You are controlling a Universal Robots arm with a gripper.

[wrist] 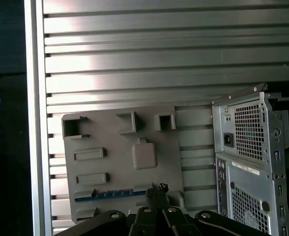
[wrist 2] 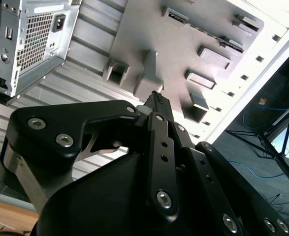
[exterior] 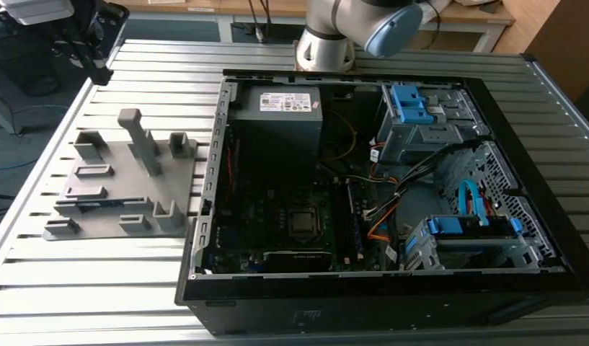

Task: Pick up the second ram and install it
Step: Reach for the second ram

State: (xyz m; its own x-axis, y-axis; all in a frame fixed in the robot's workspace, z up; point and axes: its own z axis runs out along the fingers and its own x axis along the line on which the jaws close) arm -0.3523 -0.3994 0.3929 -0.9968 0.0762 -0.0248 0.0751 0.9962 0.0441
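Grey plastic fixture plate lies on the slatted aluminium table, centre-left in the exterior view, just beside the open computer case. The second ram stands on edge in a slot along one edge of that plate. In the first wrist view it reads as a thin blue strip (chips not discernible at this angle). The gripper hangs above the plate, clear of it, fingertips pressed together with nothing between them. In the first wrist view their ends sit near one end of the strip. In the exterior view the gripper is in the upper left of the frame. The arm base stands at top centre, behind the case.
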